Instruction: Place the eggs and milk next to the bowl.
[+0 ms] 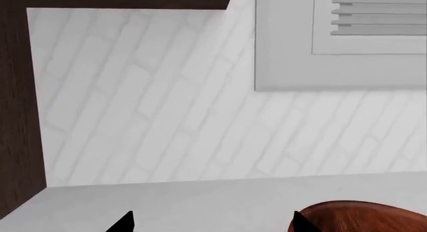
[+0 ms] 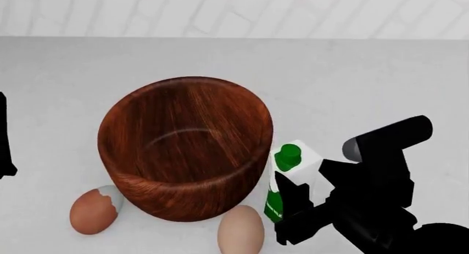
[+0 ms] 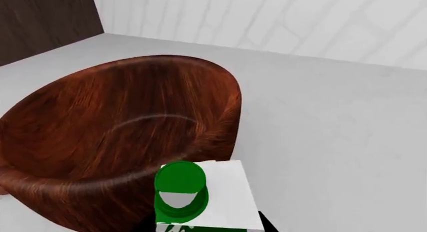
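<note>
Head view shows the right gripper [image 2: 293, 202] clamped around the milk [image 2: 291, 180] at lower right, just beside the bowl [image 2: 186, 147]; best release gently, upright.

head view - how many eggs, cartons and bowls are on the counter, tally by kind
eggs: 2, reddish-brown egg and tan egg
milk carton: 1
wooden bowl: 1
total: 4

Bright, even, diffuse light; faint soft shadows; sharp renders, no glare or blur.
</note>
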